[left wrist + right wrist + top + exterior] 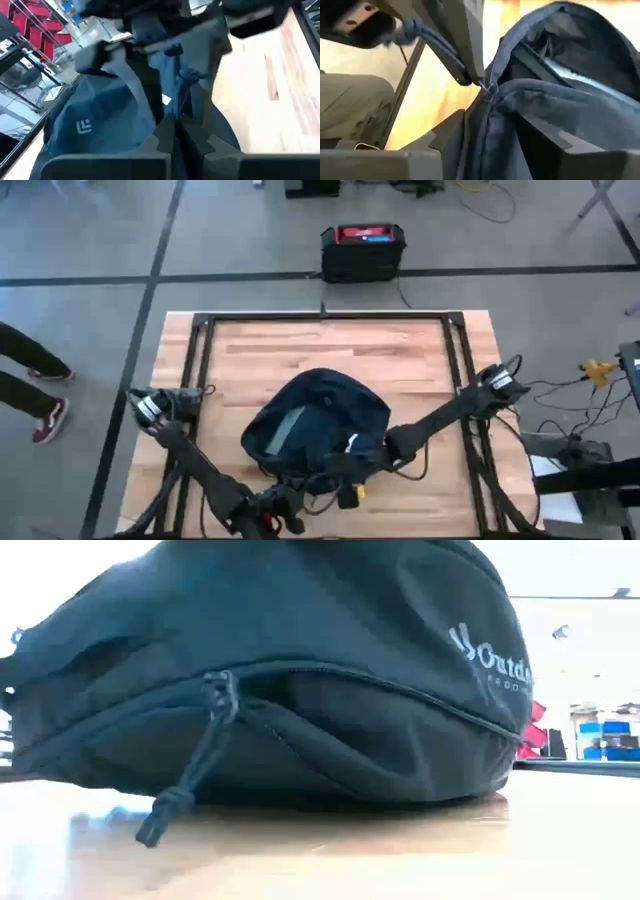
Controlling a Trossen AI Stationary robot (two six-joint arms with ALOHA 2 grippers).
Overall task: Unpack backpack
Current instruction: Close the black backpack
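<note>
The backpack [315, 425] sits on the counter [330, 345] just toward six o'clock of centre, mouth facing the near edge, pale lining showing. Both grippers crowd that mouth. The left gripper [285, 508] has its jaws clenched tight at the bag's near rim; in its wrist view dark fabric lies at the fingertips, but whether cloth is actually pinched between them I can't tell. The right gripper [487, 137] straddles the bag's rim, jaws part-way apart with a fold of the rim between them, right by the zipper pull [490, 89]; clamped or merely around it, I can't tell.

The risks: the two arms are almost touching at six o'clock, so any swing could knock one against the other. If the right jaws only hold loose cloth, a lift would drag the whole soft bag instead of widening the mouth. The dangling cord [185, 785] could snag a finger.

As for room, there's wide bare counter from nine round through twelve to three o'clock. The near edge is close; a pull toward six could slide the bag off.
</note>
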